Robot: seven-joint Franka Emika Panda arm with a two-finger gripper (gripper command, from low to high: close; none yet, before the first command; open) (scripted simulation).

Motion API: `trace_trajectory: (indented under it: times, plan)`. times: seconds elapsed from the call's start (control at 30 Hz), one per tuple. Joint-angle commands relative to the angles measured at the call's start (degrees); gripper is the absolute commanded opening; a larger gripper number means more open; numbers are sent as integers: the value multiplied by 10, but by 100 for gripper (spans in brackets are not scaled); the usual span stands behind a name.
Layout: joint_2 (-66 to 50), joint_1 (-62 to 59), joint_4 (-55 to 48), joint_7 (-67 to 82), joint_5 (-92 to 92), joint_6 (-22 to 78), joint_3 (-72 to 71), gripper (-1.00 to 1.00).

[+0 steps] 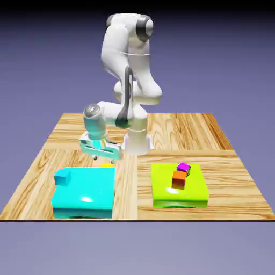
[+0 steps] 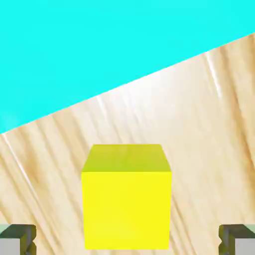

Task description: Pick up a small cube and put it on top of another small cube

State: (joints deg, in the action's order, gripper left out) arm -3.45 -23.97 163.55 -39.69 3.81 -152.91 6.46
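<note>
The small yellow cube sits on the wooden table, large in the hand view, between my two grey fingertips with a gap on each side. My gripper is open around it and not touching it. In the exterior view only a yellow sliver of the cube shows behind the cyan block, directly under the lowered gripper. A cyan cube rests on the cyan block's left corner. An orange cube and a magenta cube stand on the green block.
A big flat cyan block lies just in front of the yellow cube and fills the top of the hand view. A lime-green block lies at the exterior view's right. The wooden table ends close in front of the blocks.
</note>
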Motion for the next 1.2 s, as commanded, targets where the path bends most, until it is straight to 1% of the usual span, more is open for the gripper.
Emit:
trace_trajectory:
  times: [0.0,0.1,0.13,0.17,0.2,0.43,0.5,0.53,1.03,1.1,1.17]
  plan:
    - [-21,0,0,2,-3,-21,-1,0]
    - [-83,-2,-1,7,-10,-82,-4,0]
    - [-87,-2,-1,7,-11,-86,-5,0]
    - [-87,-2,-1,7,-11,-86,-5,-100]
    - [-87,-2,-1,7,-11,-86,-5,-100]
    - [58,3,1,-5,7,58,3,-100]
    - [62,3,1,-5,8,62,3,-100]
    - [53,-3,-19,3,24,59,-8,-100]
    - [-104,155,-271,370,186,321,221,-100]
    - [-124,171,-313,394,203,351,223,-100]
    - [-119,169,-323,358,190,353,186,-100]
